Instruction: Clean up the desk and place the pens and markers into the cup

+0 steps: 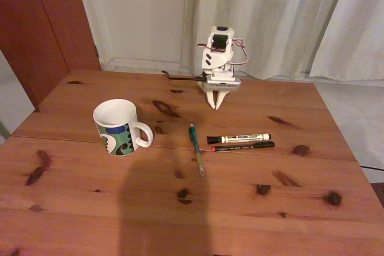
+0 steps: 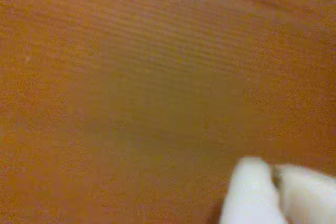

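Note:
In the fixed view the white cup [image 1: 117, 126] with a blue-green wavy pattern stands left of centre on the pine desk [image 1: 90, 208], handle to the right. A green-teal pen [image 1: 196, 148] lies near the middle, pointing toward the front. To its right lie the white marker [image 1: 239, 138] with a black cap and, just below it, a thin black pen [image 1: 243, 146]. My gripper [image 1: 215, 106] hangs at the far edge of the desk, folded down, tips together near the wood, shut on nothing. In the wrist view the white fingertips [image 2: 252, 192] meet over blurred wood.
A thin dark cable [image 1: 180, 77] runs left from the gripper's wrist along the far edge. Curtains and a white wall stand behind the desk, a brown door at far left. Dark knots dot the planks. A shadow falls across the front middle.

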